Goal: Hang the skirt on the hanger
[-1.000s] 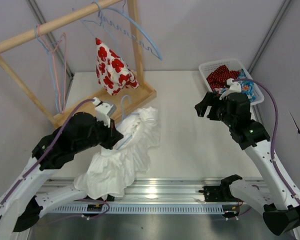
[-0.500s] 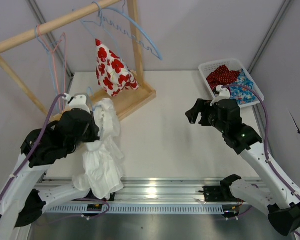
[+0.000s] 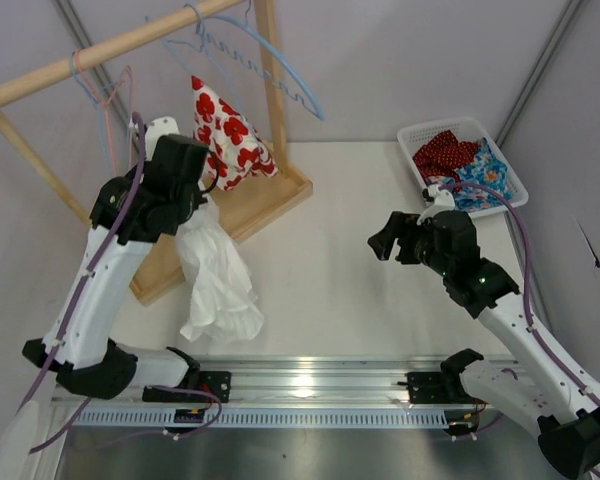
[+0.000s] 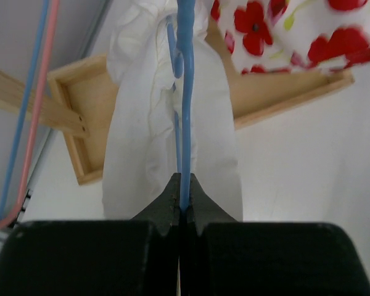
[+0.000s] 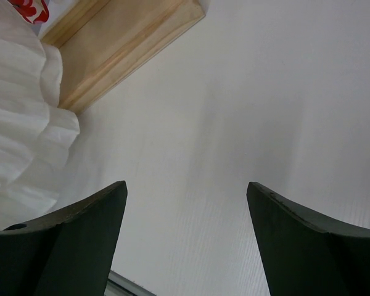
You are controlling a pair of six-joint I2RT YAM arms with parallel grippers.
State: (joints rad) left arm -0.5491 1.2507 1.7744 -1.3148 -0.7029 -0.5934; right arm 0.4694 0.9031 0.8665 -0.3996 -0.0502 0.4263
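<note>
Because the left gripper (image 4: 182, 185) is pinched tight on the blue hanger (image 4: 185, 92), the white skirt (image 3: 216, 285) dangles beside the wooden rack (image 3: 100, 52), ready for hooking; the right gripper (image 5: 185, 191) hovers empty, jaws wide apart.

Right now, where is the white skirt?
The white skirt hangs on the left of the top view, from the blue hanger pinched in the left gripper. It is just in front of the wooden rack base, near the red-flowered garment.
</note>
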